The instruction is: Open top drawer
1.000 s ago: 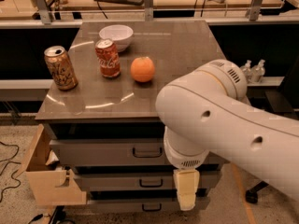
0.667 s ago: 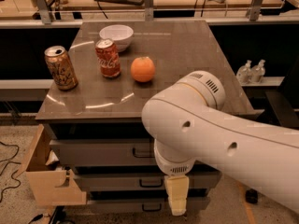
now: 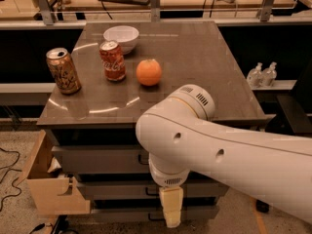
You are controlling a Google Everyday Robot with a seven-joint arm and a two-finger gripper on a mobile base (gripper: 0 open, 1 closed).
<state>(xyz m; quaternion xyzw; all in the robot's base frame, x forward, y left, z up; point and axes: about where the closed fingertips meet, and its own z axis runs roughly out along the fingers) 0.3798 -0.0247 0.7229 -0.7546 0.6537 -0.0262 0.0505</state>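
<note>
Hanging off the big white arm [image 3: 234, 155], the gripper [image 3: 171, 213] points straight down in front of the cabinet [image 3: 204, 72], level w/ the middle drawer [image 3: 112, 189] and bottom drawer [image 3: 122, 214], i.e. too low for the job. Top drawer [image 3: 97, 159] sits closed just under the cabinet's top surface, its front running L–R. It lies above the gripper and a bit to the camera's left. Its handle [image 3: 142, 159] is at ctr, only the left end showing (the arm's wrist covers the rest), long axis horizontal. So the next move, as I judge it, turns on height: gripper must rise to handle level and face the front before any pull outward. Whether the gripper is spread or closed up I can't tell; nothing visibly held. Gold can [image 3: 63, 70], red can [image 3: 112, 61], orange [image 3: 148, 72] and bowl [image 3: 121, 35] up top are well apart from the work; tan box [image 3: 48, 189] stands just beside the cabinet, camera-left.
</note>
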